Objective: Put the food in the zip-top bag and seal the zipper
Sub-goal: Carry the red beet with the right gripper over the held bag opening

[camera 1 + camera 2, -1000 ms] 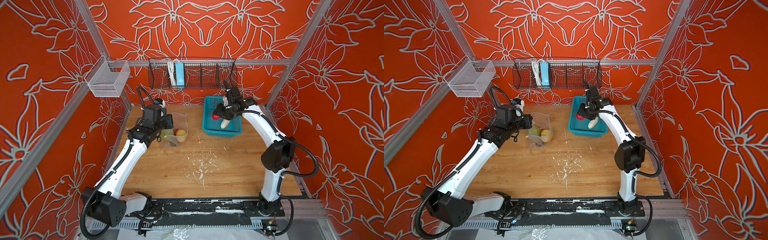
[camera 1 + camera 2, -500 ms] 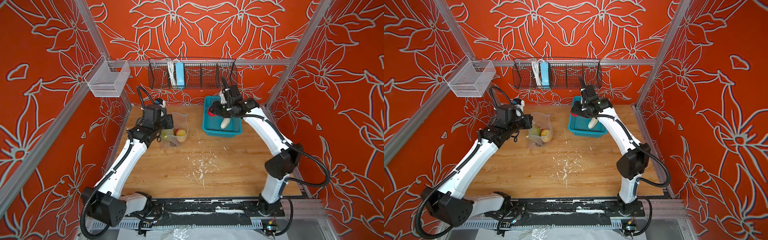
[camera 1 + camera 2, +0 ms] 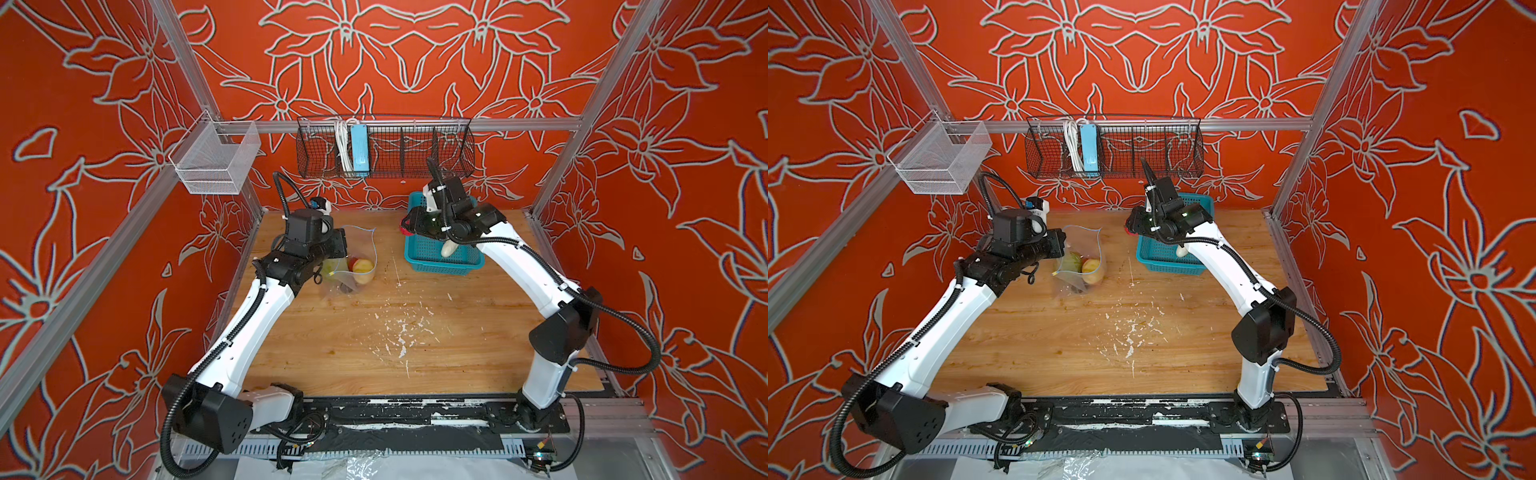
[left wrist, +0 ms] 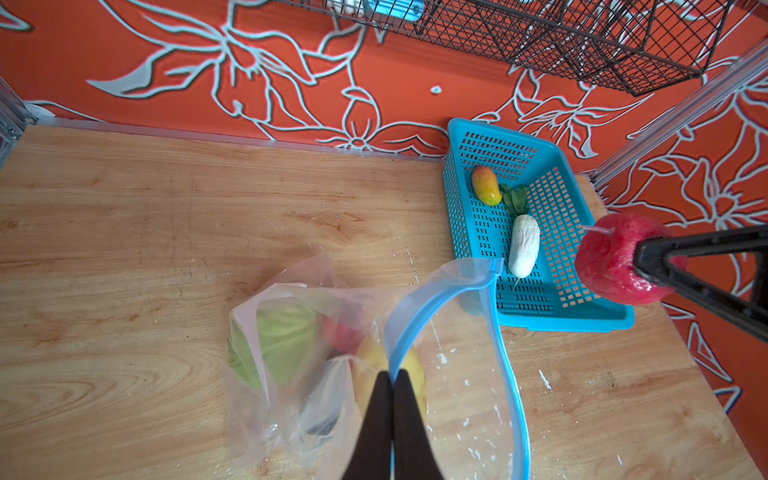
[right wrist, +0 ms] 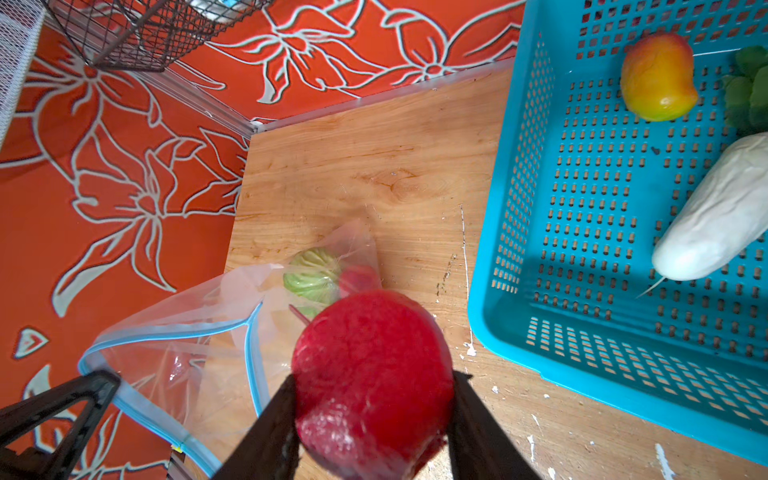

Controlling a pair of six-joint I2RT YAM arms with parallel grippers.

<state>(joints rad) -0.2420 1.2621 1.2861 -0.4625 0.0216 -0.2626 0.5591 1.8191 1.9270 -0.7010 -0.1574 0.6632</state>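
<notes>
Right arm has swung off from over the basket toward the bag, and a red fruit comes with it!
We see the right hand clamped on the red fruit, up in the air just past the 9 o'clock rim of the teal basket, between basket and bag. The basket sits at 1 o'clock on the counter. Over at 11 o'clock the left hand hasn't budged. It is pinched tight on the zipper and holds the mouth of the zip-top bag gaping toward the basket. Inside the bag we spot the cabbage and a yellow fruit. Lying in the basket are the mango, the green leaf and the radish, with the leaf touching the radish's end.
</notes>
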